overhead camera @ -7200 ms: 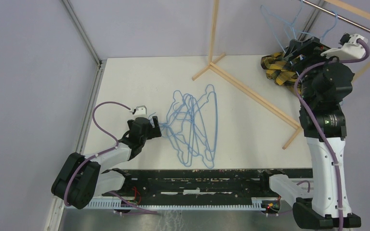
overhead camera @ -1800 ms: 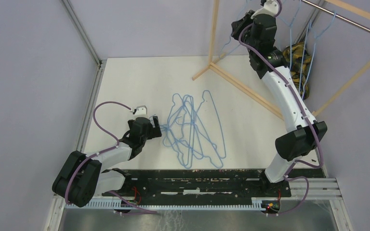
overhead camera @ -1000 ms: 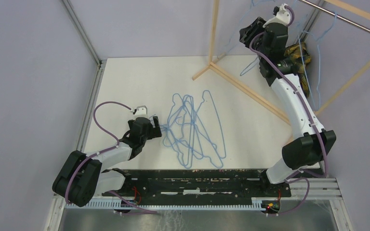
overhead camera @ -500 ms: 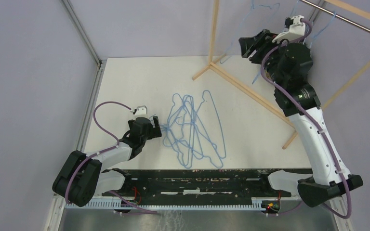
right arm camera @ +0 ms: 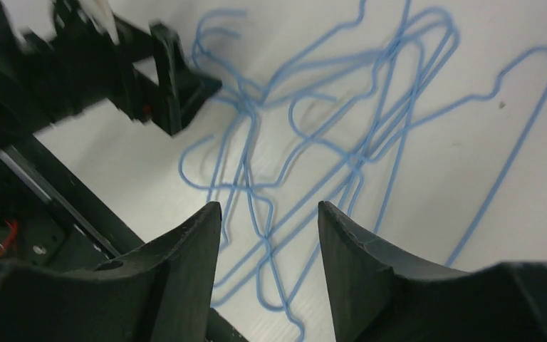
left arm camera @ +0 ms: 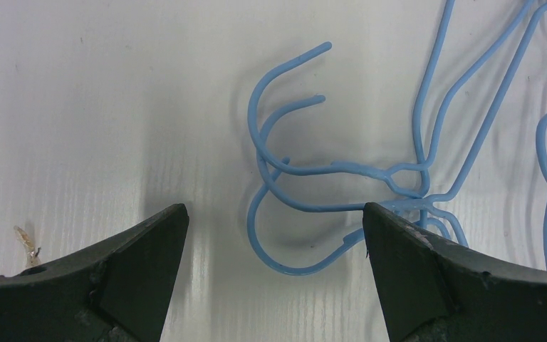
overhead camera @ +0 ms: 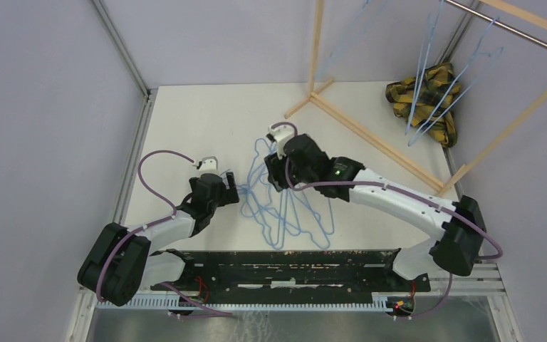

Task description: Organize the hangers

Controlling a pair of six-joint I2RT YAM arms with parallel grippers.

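As I judge it, the task is less than half done; some hung hangers [overhead camera: 424, 71] dangle from the rail [overhead camera: 513, 28] of the wooden rack [overhead camera: 316, 43], at least two, though I cannot tell the exact count; the pile of hangers [overhead camera: 283, 214], several and tangled, lies flat on the bench [overhead camera: 199, 121], well apart from the rack; no box or bin is in view, so the rack is the only holder; a plaid cloth [overhead camera: 417, 96] lies under its rail; the right tool [right arm camera: 269, 210] hovers over the pile, jaws apart and empty; the left tool [left arm camera: 274, 214], on the pile's side farthest from the rack, is open too, with hooks lying between its jaws, not clamped
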